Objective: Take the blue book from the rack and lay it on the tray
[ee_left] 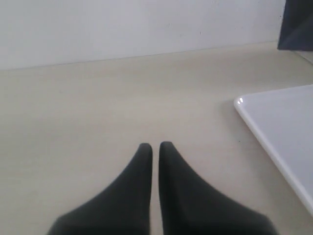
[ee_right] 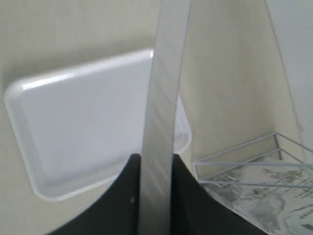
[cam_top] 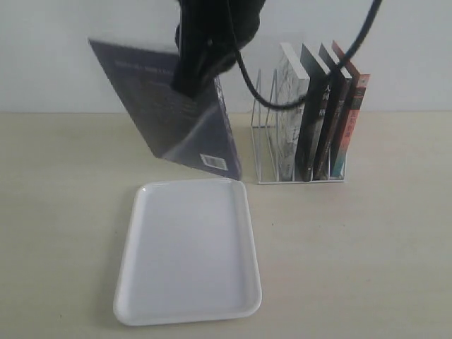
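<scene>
The blue book [cam_top: 169, 113] hangs tilted in the air above the far end of the white tray [cam_top: 189, 254], its back cover with a barcode facing the exterior view. My right gripper [cam_top: 194, 78] is shut on the book's upper edge; in the right wrist view the book's page edge [ee_right: 161, 107] runs between the fingers [ee_right: 124, 196], with the tray [ee_right: 83, 117] below. The white wire rack [cam_top: 296, 134] stands to the right with several books. My left gripper [ee_left: 155, 146] is shut on nothing, low over the table beside the tray's edge [ee_left: 274, 142].
The rack's left slots [cam_top: 265, 134] stand without books; a white-covered book [cam_top: 289, 113], dark-spined books [cam_top: 318, 113] and a red-orange-spined one [cam_top: 349, 120] lean in the others. A black cable [cam_top: 311, 92] hangs across the rack. A pale wall backs the table.
</scene>
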